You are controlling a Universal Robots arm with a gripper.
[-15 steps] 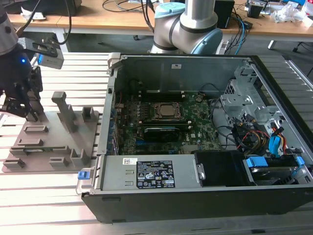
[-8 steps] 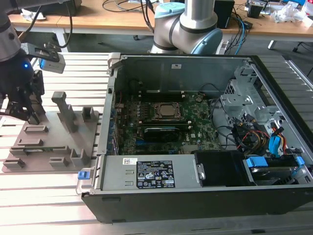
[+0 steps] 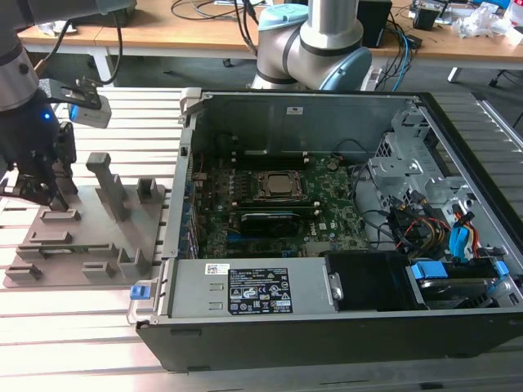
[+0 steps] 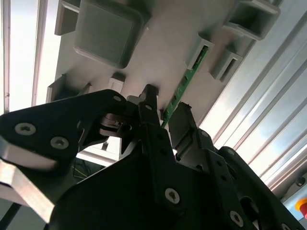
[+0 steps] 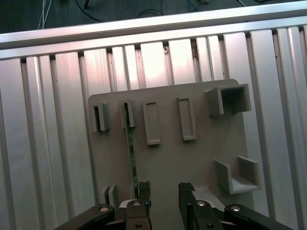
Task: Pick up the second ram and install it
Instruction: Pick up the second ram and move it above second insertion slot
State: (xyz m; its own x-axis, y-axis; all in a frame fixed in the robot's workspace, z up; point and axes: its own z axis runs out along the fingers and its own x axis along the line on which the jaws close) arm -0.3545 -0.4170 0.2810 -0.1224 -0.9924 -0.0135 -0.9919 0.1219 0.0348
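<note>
Gripper [image 3: 37, 194]: one, black, low over the holder [image 3: 90, 234], at the exterior view's left.
Fingers [image 5: 143, 191]: two, of black metal with screws. They stand apart, the gap is much wider than the ram [image 5: 130, 153], and they hold nothing.
Ram: one thin green stick, standing on its long edge in the holder. One end sits in a slot block and the other end is just beside one finger.
Holder: one flat grey plastic plate, matte. It has four small slot blocks in a row and two bigger open brackets.
Worktop [image 5: 57, 120]: ribbed aluminium slats with grooves.
Case [image 3: 310, 114]: one open metal box with a green motherboard [image 3: 331, 208] inside, at the exterior view's right of the holder.
</note>
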